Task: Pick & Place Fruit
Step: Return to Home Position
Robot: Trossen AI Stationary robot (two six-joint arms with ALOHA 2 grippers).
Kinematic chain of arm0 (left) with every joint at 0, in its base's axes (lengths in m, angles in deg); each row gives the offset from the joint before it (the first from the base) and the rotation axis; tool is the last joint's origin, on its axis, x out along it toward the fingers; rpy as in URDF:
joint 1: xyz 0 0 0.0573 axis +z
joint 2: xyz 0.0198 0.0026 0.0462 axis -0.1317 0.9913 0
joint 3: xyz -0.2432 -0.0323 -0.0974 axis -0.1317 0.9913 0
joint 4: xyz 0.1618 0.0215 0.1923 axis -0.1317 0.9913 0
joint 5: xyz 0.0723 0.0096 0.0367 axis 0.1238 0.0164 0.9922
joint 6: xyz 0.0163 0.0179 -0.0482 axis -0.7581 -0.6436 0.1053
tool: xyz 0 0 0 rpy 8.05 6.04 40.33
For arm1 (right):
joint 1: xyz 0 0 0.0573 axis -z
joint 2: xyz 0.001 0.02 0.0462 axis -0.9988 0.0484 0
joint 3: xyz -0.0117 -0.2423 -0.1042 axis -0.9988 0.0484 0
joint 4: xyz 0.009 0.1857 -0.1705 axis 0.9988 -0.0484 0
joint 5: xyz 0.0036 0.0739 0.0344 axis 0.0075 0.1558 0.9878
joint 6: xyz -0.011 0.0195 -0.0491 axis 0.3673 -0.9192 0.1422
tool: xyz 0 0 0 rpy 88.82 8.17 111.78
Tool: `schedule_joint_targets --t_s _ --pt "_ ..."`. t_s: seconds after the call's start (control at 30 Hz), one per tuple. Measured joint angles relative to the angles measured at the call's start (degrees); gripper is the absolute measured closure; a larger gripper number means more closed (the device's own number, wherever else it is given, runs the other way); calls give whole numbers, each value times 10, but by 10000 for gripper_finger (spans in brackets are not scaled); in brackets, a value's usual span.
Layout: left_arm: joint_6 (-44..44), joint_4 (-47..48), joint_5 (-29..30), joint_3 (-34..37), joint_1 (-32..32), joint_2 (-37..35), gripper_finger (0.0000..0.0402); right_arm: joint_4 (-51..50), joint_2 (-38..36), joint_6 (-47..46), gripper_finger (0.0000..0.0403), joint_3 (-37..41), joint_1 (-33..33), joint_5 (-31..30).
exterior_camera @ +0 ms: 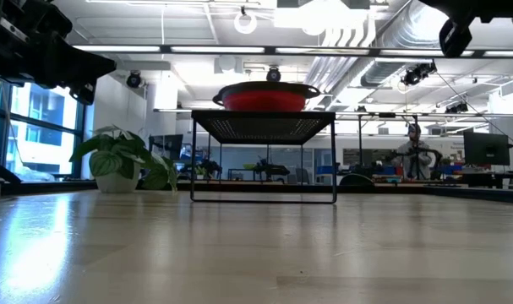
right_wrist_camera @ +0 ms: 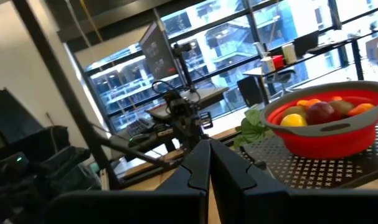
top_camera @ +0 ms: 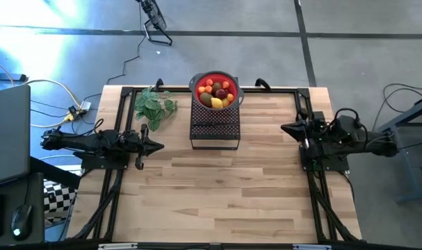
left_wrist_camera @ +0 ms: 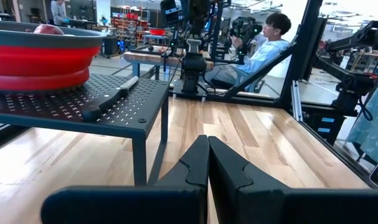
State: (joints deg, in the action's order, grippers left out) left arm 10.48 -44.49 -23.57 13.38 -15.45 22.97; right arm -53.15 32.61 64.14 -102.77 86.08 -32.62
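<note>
The fruit [top_camera: 215, 94], yellow, red, orange and brown pieces, lies piled in a red bowl [top_camera: 197, 82] with grey handles. The bowl stands on the far part of a black perforated stand [top_camera: 214, 135] at the table's far middle. The right wrist view shows the fruit [right_wrist_camera: 319, 112] in the bowl [right_wrist_camera: 338, 140]. My left gripper [top_camera: 160, 146] hovers at the table's left side, level and shut, pointing toward the stand. My right gripper [top_camera: 283, 128] hovers at the right side, shut, pointing toward the stand from the other side. Neither holds anything.
A black-handled knife [left_wrist_camera: 111, 99] lies on the stand in front of the bowl. A green leafy plant [top_camera: 153, 105] sits at the far left of the table. Bare wooden tabletop [top_camera: 224, 194] spreads between the arms and toward the near edge. A seated person [left_wrist_camera: 266, 43] shows beyond the table.
</note>
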Motion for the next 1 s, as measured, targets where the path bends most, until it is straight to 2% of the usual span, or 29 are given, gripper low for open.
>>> schedule_joint_targets --t_s 0.37,0.67,0.8,1.0 --pt "0 0 0 0 0 0 402 -48 -86 4 399 0 0 5" --pt "0 0 0 0 0 0 402 -69 -89 29 399 3 0 9" --pt "0 0 0 0 0 0 402 -53 -90 13 399 42 0 13" --pt "0 0 0 0 0 0 402 56 -90 15 399 134 0 44"
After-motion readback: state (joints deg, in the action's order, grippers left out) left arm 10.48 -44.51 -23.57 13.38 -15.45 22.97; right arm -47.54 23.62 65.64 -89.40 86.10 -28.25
